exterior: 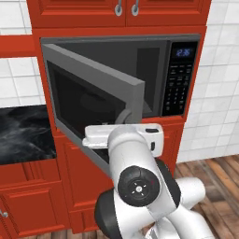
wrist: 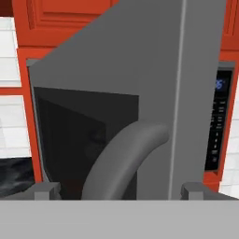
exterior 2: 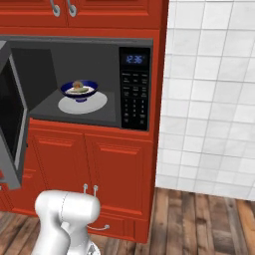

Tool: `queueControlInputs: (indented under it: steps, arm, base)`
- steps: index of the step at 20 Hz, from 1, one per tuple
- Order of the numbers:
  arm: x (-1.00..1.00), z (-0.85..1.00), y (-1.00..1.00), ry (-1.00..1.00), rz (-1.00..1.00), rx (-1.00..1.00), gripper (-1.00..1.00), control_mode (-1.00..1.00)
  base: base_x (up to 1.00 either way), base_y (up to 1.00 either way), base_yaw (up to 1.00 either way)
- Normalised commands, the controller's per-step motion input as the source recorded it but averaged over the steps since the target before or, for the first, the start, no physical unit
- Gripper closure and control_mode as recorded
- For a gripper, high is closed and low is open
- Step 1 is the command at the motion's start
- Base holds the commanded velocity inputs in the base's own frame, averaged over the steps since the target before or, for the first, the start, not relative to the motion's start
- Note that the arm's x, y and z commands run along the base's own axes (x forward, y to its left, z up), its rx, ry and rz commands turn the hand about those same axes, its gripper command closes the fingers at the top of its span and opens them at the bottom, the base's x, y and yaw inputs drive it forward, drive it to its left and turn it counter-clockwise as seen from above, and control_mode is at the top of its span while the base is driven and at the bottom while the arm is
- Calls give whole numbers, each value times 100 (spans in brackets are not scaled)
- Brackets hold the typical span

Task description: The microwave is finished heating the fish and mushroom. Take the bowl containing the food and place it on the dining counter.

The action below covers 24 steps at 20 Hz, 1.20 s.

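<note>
While the microwave (exterior 2: 79,82) door (exterior: 93,100) stands swung out, your gripper (wrist: 119,190) sits released, its tips spread wide on either side of the door's curved grey handle (wrist: 123,158), gripping nothing. Beyond the gripper, past that door and inside the cavity, the bowl (exterior 2: 79,90) rests upright on the white turntable plate (exterior 2: 82,103), with the fish and mushroom (exterior 2: 78,87) heaped in it. Expect a small, light, rigid bowl with a glossy, likely slippery glaze, and loose food that will slide if you tilt it. Take it by the rim, one finger inside and one outside, and keep it level.
</note>
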Motion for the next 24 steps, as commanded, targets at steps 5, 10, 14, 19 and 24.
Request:
queueControlInputs:
  steps: [5, 10, 14, 19, 24]
  arm:
    - [11, -1, 24, -1, -5, -1, -100, -100]
    - [13, 0, 29, 0, -7, -1, -100, -100]
    - [6, 0, 21, -1, -6, 0, -100, -100]
    - [-15, -3, 2, -3, -1, 0, -100, -100]
    - [-17, -2, 13, -8, -10, 0, -100, -100]
  base:
    - [0, 0, 0]
    - [0, 0, 0]
    - [0, 0, 0]
    - [0, 0, 0]
    - [0, 0, 0]
